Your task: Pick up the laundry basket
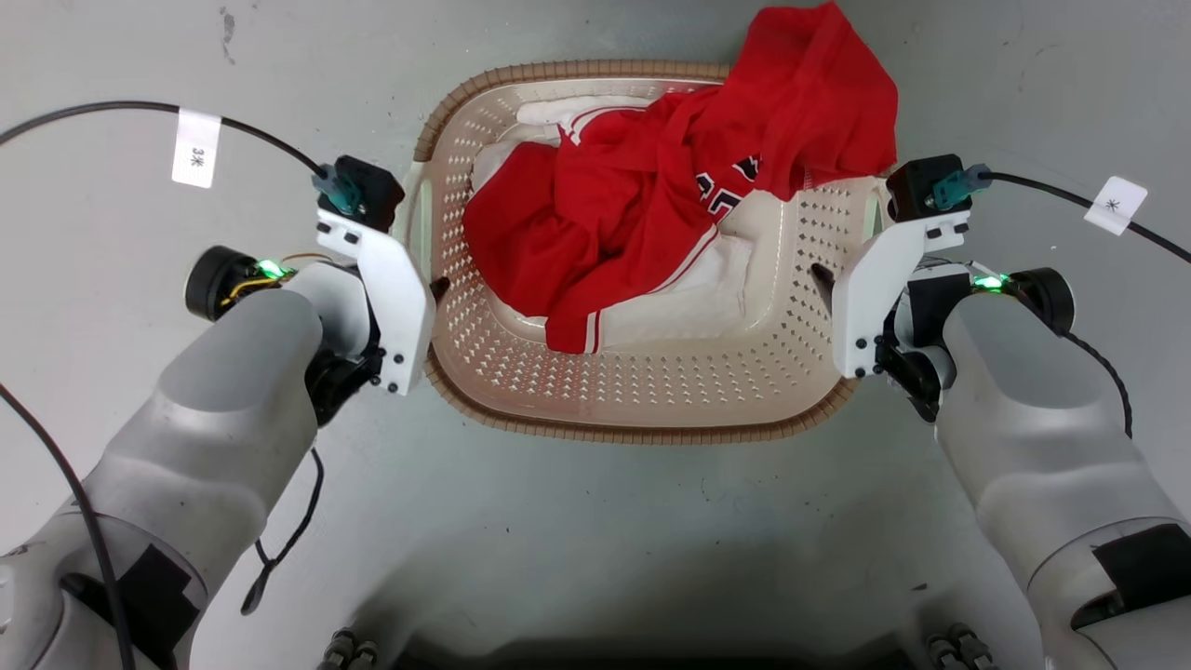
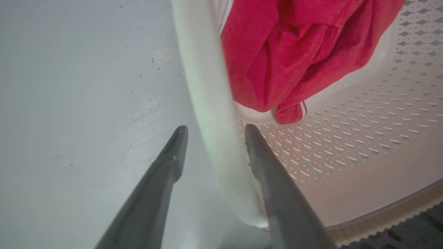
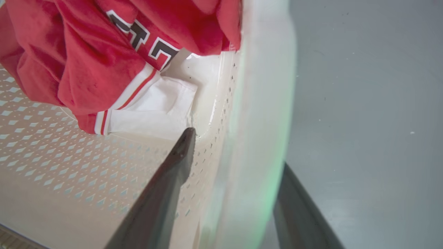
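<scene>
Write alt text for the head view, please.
A cream laundry basket sits on a grey floor, holding a red jersey and white cloth. The left gripper and right gripper flank its two sides, one dark fingertip of each inside the rim.

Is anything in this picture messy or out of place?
Only the red jersey: it is heaped unevenly and spills over the far right rim of the laundry basket instead of lying inside. The basket itself sits flat on the floor and looks undamaged.
</scene>
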